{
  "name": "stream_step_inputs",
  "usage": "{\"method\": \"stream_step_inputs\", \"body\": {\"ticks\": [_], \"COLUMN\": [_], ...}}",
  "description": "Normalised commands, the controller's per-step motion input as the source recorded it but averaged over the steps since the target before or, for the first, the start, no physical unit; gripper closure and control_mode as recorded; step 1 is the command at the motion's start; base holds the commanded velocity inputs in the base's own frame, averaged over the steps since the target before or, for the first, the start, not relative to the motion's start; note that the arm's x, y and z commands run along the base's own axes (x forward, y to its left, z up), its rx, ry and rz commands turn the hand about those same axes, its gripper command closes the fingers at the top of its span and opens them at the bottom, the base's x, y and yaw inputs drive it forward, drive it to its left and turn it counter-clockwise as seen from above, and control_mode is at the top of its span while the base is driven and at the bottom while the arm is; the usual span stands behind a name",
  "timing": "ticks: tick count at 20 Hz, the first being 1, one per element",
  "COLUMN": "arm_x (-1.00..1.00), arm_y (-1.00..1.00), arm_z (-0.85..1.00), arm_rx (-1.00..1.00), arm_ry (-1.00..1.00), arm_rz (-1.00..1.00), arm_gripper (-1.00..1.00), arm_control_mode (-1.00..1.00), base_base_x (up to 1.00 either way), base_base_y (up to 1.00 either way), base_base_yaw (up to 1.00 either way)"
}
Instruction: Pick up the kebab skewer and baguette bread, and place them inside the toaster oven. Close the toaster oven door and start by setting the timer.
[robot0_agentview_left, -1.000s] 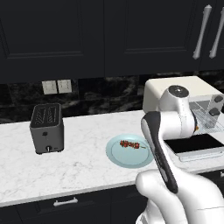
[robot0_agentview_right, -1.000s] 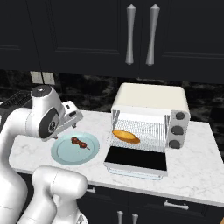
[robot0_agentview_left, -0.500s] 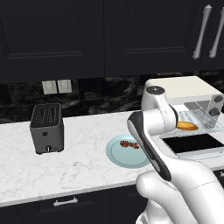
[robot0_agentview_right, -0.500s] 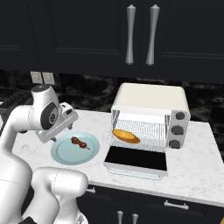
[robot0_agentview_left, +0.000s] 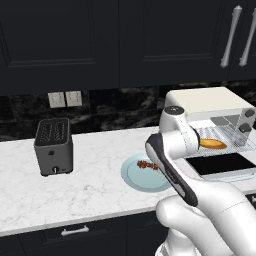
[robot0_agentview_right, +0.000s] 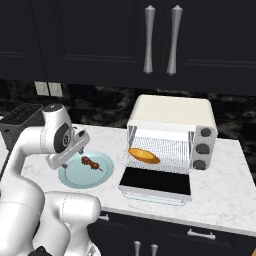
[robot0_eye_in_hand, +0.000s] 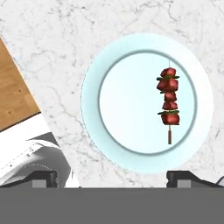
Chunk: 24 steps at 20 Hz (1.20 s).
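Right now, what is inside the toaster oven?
The baguette bread lies on the wire rack inside the toaster oven, whose door is open flat. The kebab skewer is on the plate. The oven's back corners are hard to see.

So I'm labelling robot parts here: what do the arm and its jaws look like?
A glossy white arm of rounded segments with dark grey joint bands and a round dark disc at one joint. The gripper ends in two small dark, blocky tips. No cables or markings are visible.

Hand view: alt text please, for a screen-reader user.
Looking down on a pale blue plate on a white marble counter, with the kebab skewer lying on the plate's right side. The open tool's two dark fingertips rise at the bottom edge.
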Motion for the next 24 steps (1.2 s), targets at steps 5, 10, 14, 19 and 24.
{"method": "stream_step_inputs", "body": {"ticks": [5, 10, 14, 19, 24], "arm_x": [0.03, 0.21, 0.33, 0.24, 0.29], "arm_y": [-0.25, -0.29, 0.00, 0.01, -0.03], "arm_z": [-0.35, -0.28, -0.34, -0.28, -0.06], "arm_rx": [-0.02, -0.01, 0.00, 0.00, 0.00], "arm_ry": [0.03, 0.01, 0.00, 0.00, 0.00], "arm_rz": [0.00, 0.00, 0.00, 0.00, 0.00], "arm_gripper": [-1.00, -1.00, -1.00, -1.00, -1.00], "arm_control_mode": [-1.00, -1.00, -1.00, -1.00, -1.00], "base_base_x": [0.00, 0.00, 0.00, 0.00, 0.00], "base_base_y": [0.00, 0.00, 0.00, 0.00, 0.00], "base_base_yaw": [0.00, 0.00, 0.00, 0.00, 0.00]}}
